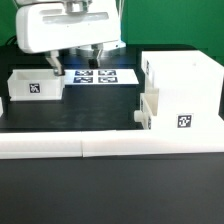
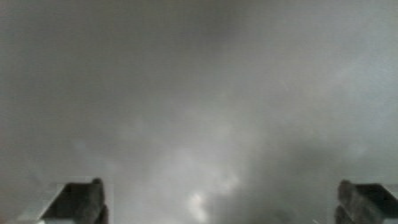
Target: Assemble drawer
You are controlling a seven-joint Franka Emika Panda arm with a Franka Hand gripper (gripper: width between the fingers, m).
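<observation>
The tall white drawer case (image 1: 183, 88) stands at the exterior view's right, with a black-and-white tag on its front. A small white piece (image 1: 146, 112), which is a drawer, juts from the case's lower side. A small open-top tray (image 1: 33, 85) with a tag sits at the exterior view's left. My gripper (image 1: 77, 60) hangs above the table's back, between the tray and the case, over the marker board (image 1: 93, 77). Its fingers are spread wide and hold nothing. In the wrist view my gripper (image 2: 224, 205) shows only dark fingertips (image 2: 79, 203) over a grey blur.
The long low white border rail (image 1: 110, 148) runs along the front of the black table. The marker board lies flat near the back, next to the small tray.
</observation>
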